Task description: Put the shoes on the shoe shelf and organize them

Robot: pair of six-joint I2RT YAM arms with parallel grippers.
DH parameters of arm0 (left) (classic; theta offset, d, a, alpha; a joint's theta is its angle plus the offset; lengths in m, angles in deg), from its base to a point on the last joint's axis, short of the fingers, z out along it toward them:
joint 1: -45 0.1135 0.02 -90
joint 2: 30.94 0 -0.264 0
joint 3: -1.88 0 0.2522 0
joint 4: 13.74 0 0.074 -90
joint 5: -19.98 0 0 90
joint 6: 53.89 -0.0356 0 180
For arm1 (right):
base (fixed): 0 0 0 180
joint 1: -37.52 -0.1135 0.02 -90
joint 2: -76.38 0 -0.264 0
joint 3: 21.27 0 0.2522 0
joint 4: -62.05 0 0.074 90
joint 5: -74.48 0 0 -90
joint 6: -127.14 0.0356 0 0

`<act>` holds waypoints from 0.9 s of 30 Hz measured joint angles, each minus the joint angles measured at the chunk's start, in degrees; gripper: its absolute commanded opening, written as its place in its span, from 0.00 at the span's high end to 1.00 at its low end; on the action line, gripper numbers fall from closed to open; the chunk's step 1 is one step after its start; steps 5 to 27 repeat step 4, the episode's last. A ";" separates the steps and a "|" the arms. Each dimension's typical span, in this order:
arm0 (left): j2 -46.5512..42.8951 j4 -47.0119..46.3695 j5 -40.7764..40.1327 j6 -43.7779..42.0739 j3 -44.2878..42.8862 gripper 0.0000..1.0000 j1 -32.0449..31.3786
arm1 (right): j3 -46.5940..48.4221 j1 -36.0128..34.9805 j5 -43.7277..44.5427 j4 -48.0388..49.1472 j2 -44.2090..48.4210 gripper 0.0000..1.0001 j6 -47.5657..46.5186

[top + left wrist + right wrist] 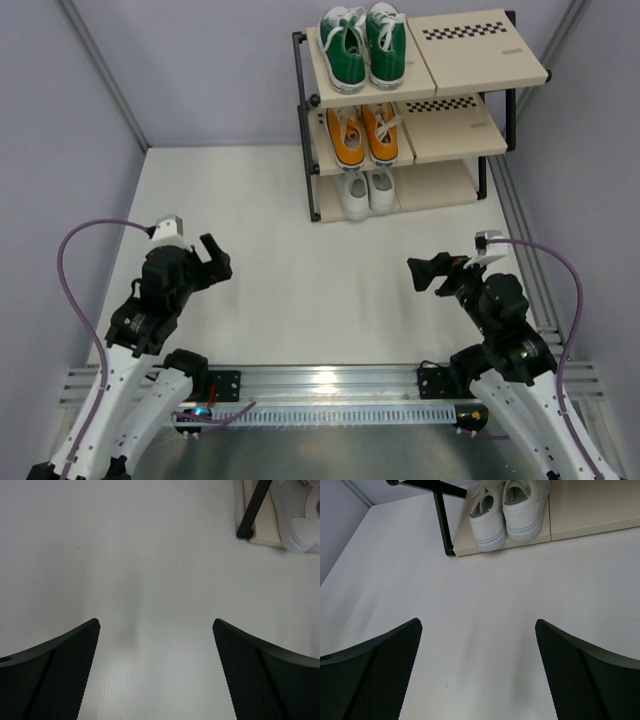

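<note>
The shoe shelf (pixel 480 62) stands at the back right of the table. The green pair (pixel 364 45) sits on its top board, the orange pair (pixel 364 133) on the middle board, the white pair (pixel 366 192) on the bottom board, all at the left end. The white pair also shows in the right wrist view (pixel 507 510) and partly in the left wrist view (pixel 300 515). My left gripper (pixel 216 258) is open and empty over the near left of the table. My right gripper (pixel 425 272) is open and empty at the near right.
The shelf's right halves carry checkered strips (pixel 470 31) and no shoes. A black shelf leg (pixel 442 522) stands left of the white pair. Grey walls (pixel 60 120) close in both sides. A metal rail (pixel 330 380) runs along the near edge.
</note>
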 measured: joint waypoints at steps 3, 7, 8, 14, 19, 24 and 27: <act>0.50 0.04 0.02 -0.02 0.00 0.01 0.00 | 0.00 0.00 0.09 0.35 -0.96 0.01 -0.02; 0.48 0.04 0.00 -0.02 0.00 0.01 0.00 | 0.00 0.00 0.11 0.33 -1.22 0.00 -0.04; 0.48 0.04 0.00 -0.02 0.00 0.01 0.00 | 0.00 0.00 0.11 0.33 -1.22 0.00 -0.04; 0.48 0.04 0.00 -0.02 0.00 0.01 0.00 | 0.00 0.00 0.11 0.33 -1.22 0.00 -0.04; 0.48 0.04 0.00 -0.02 0.00 0.01 0.00 | 0.00 0.00 0.11 0.33 -1.22 0.00 -0.04; 0.48 0.04 0.00 -0.02 0.00 0.01 0.00 | 0.00 0.00 0.11 0.33 -1.22 0.00 -0.04; 0.48 0.04 0.00 -0.02 0.00 0.01 0.00 | 0.00 0.00 0.11 0.33 -1.22 0.00 -0.04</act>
